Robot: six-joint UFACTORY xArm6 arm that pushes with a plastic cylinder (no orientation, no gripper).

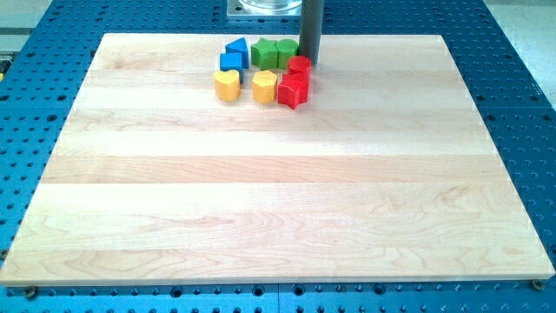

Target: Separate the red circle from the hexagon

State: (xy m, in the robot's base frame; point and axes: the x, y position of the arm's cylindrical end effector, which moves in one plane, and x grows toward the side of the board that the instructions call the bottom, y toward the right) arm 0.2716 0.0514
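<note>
The red circle [300, 65] sits near the view's top centre of the wooden board [278, 191]. A red star-like block [293, 89] touches it just below. The yellow hexagon [265, 87] lies left of the red star block, close to the red circle. My tip [310, 62] stands right beside the red circle, at its upper right edge. Two green blocks [275, 53] sit left of the rod. A blue triangle [236, 45] and a blue block [231, 61] lie further left, with a yellow heart-like block [227, 84] below them.
The board lies on a blue perforated table [521, 78]. The arm's metal base [265, 9] shows at the view's top edge, behind the blocks.
</note>
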